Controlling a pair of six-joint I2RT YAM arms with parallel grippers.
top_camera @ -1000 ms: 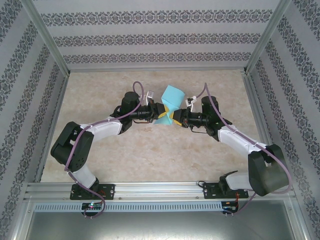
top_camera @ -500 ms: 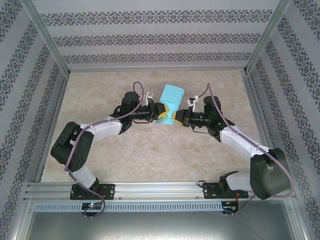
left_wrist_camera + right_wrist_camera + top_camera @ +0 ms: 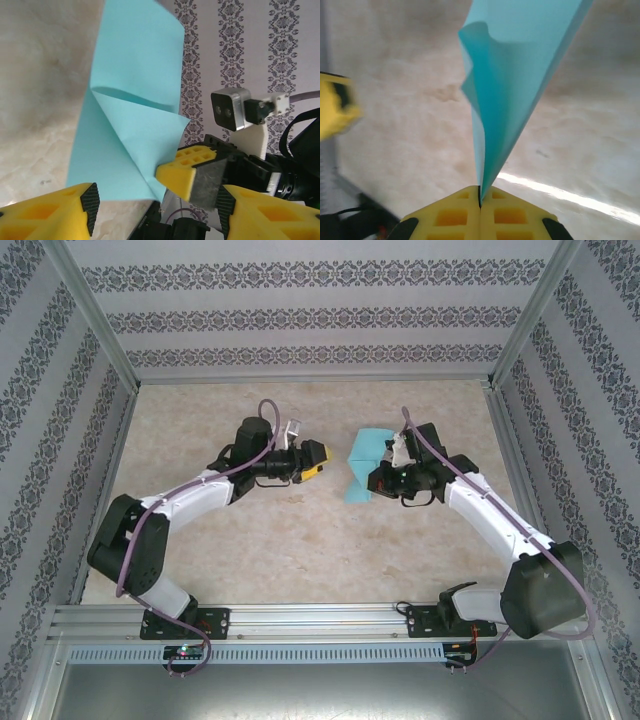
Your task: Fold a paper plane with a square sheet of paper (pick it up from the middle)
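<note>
The square sheet of paper (image 3: 365, 455) was partly folded: a crease ran across it and a loose layer curled away from the rest. It was over the far half of the table (image 3: 300, 560), a little right of the middle and well away from every edge. From above it read as a turquoise shape with a broad upper part and a narrower part pointing toward the near edge. Whether its lower edge touched the table could not be told.

The right gripper (image 3: 380, 478) was clamped on the paper. In the right wrist view its two yellow fingers (image 3: 515, 217) met flat against each other, with the thin edge of the sheet caught in the seam between them. From there the paper fanned out, away from the gripper. The left wrist view showed the same grip from the opposite side, with one yellow finger pressed on a lower corner of the sheet.

The left gripper (image 3: 320, 460) was to the left of the paper, clear of it and pointing toward it. Its jaws were spread wide apart and nothing was between them.

The right arm's wrist camera (image 3: 232, 109), a small grey box on a white bracket, sat above that gripper. Patterned walls (image 3: 300, 320) enclosed the table at the far edge and both sides.
</note>
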